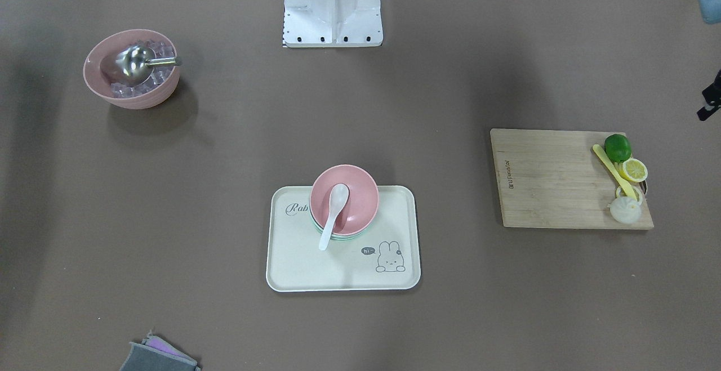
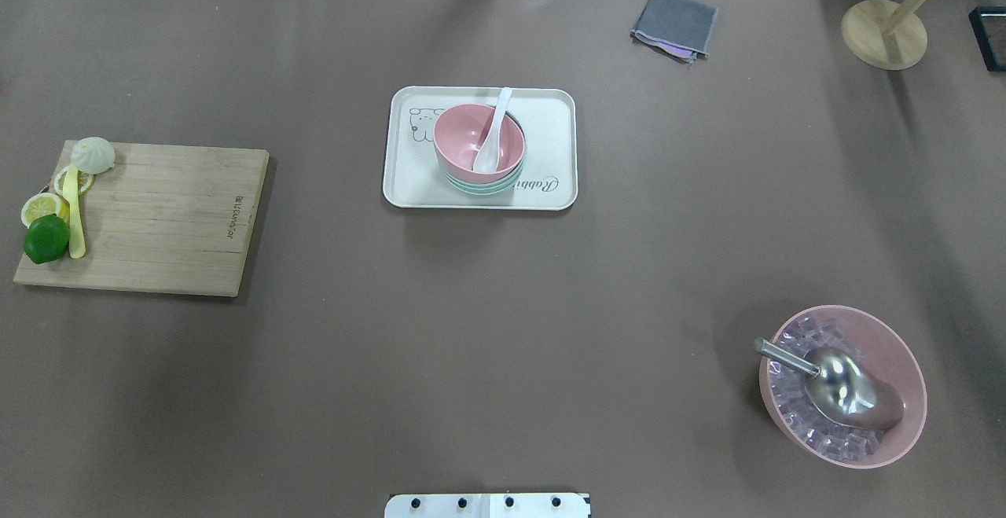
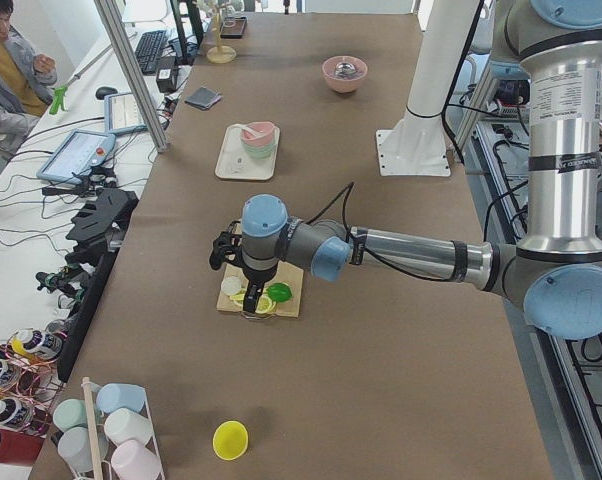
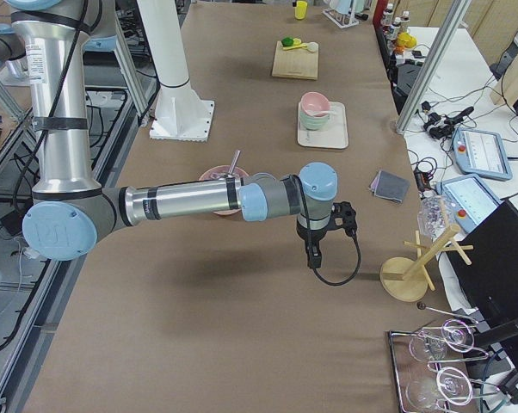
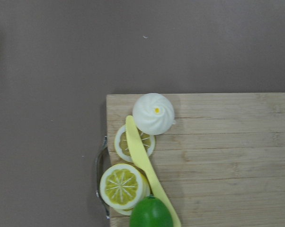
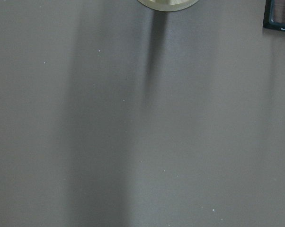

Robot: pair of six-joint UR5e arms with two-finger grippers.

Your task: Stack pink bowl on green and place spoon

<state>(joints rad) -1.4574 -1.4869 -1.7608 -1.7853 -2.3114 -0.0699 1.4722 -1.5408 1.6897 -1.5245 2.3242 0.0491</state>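
**Overhead view, upper centre of frame.** The pink bowl [image 2: 464, 137] sits nested in the green bowl [image 2: 481, 185], of which only the rim and side show beneath it. Both stand on the cream tray [image 2: 550, 121]. The white spoon [image 2: 493, 131] lies with its scoop inside the pink bowl, its handle leaning over the rim toward the top of the frame. A larger pink bowl of ice [image 2: 896, 345], lower right, is well apart from the tray and looks to be no part of the task.

**Step in hand (judged).** Both stacking and spoon placement appear done, so this is the closing stage.

**Claws.** The left claw [image 3: 249, 305] hangs over the corner of the cutting board [image 2: 173, 219], at the left of the overhead frame. The right claw [image 4: 313, 258] hangs over bare worktop [image 2: 503, 345] near the wooden stand [image 2: 884, 31]. Both are well apart from the tray. Each of the 2 claws shows only in a side view, so I cannot tell whether its fingers are apart or together.

**Next move (judged).** No further grasp seems called for. At most, confirm that the pink bowl sits level and the spoon rests steady, and route any arm travel away from the tray
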